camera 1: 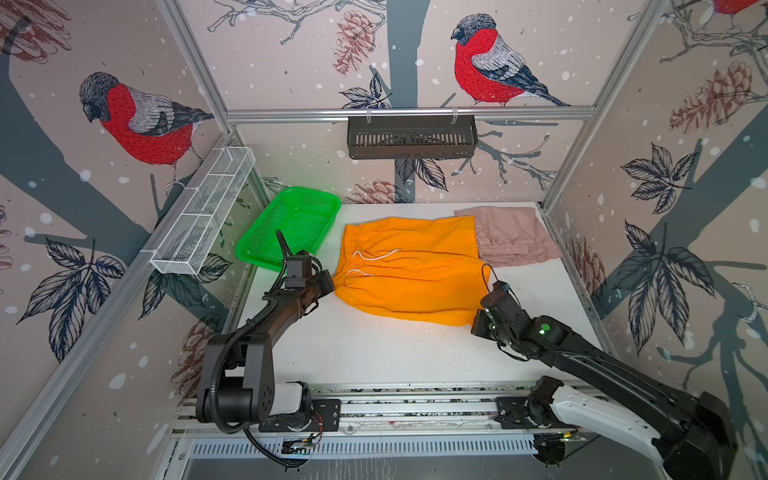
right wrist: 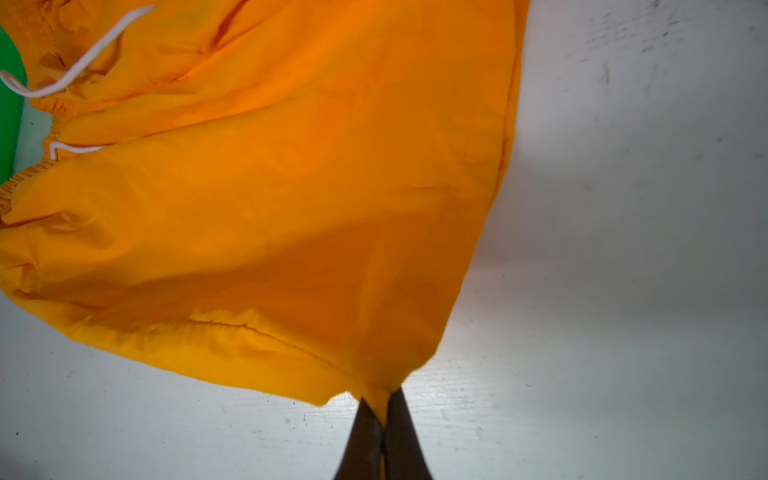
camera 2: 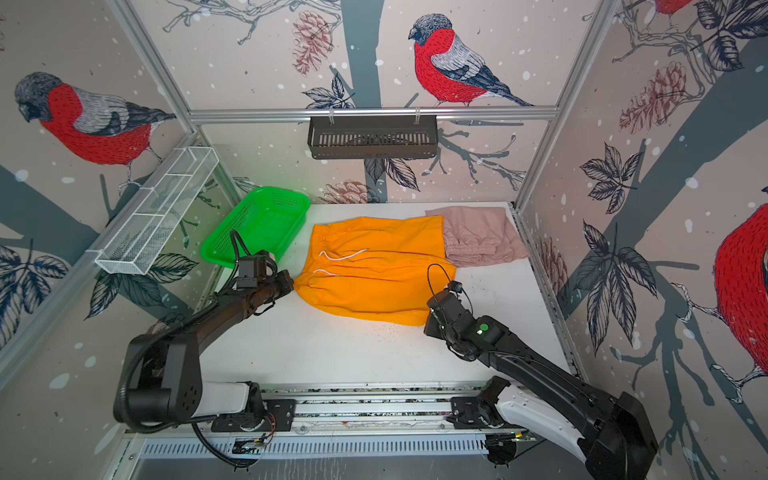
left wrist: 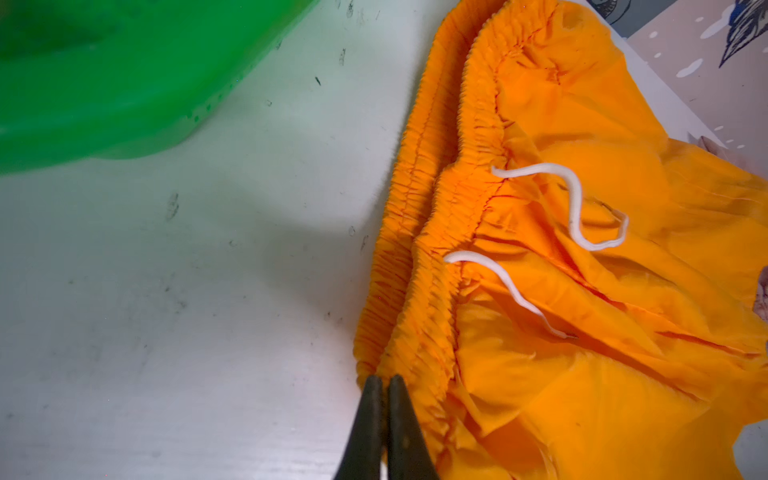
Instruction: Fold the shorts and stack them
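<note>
White table bears green basket far left; orange shorts spread mid-table; pink shorts touching them, far right.

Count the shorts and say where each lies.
2. The orange shorts lie spread at the centre of the table; the pink shorts sit folded at its far right corner. No others show.

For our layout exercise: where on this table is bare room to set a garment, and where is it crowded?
Bare: the near strip of table between the orange shorts and the base rail; a patch nearer than the pink shorts. Crowded: far edge, green basket and shorts.
</note>
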Robot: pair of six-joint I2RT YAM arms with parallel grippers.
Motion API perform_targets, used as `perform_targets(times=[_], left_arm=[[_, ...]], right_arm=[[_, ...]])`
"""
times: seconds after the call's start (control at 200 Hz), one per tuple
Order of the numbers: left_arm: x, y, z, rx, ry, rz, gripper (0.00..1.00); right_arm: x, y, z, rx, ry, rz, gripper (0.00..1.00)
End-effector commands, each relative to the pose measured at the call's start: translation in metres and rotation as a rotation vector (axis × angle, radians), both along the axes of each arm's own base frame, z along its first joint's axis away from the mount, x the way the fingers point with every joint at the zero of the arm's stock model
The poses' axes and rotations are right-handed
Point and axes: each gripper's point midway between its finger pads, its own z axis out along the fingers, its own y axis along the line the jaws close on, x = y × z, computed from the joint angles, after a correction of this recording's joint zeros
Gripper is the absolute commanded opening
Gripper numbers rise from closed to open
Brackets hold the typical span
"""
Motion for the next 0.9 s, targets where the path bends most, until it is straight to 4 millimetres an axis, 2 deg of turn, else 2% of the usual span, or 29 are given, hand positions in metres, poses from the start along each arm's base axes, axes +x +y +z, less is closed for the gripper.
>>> perform_targets(times=[0.0,0.11,0.245,0.38,0.545,0.71,0.725,0.745,0.895], left_arm=[[-0.019,-0.004,0.011,-0.011,0.064,-0.034,0.0],[-0.024,-0.012,0.037,-0.011,0.07,-0.106,0.0],[-0.031,-0.006,0.064,0.061,0.082,-0.144,0.0],[-0.047,-0.004,0.085,0.102,0.075,-0.171,0.0],[-0.075,0.0,0.087,0.145,0.117,-0.201,0.0],[-0.098,0.003,0.089,0.176,0.147,-0.218,0.0],[-0.099,0.003,0.09,0.178,0.147,-0.217,0.0],[-0.098,0.004,0.101,0.182,0.121,-0.213,0.0],[-0.111,0.003,0.121,0.188,0.078,-0.215,0.0]], right_arm=[[0.001,-0.023,0.017,-0.095,-0.046,-0.022,0.02],[0.008,-0.034,0.047,-0.113,-0.115,-0.039,0.01],[0.013,-0.045,0.075,-0.151,-0.176,-0.047,0.01],[0.016,-0.051,0.099,-0.173,-0.22,-0.047,0.01],[0.014,-0.059,0.127,-0.201,-0.264,-0.042,0.01],[0.012,-0.06,0.147,-0.203,-0.287,-0.024,0.01],[0.012,-0.06,0.148,-0.201,-0.289,-0.022,0.01],[0.011,-0.06,0.15,-0.197,-0.292,-0.02,0.01],[0.011,-0.058,0.164,-0.188,-0.319,-0.001,0.01]])
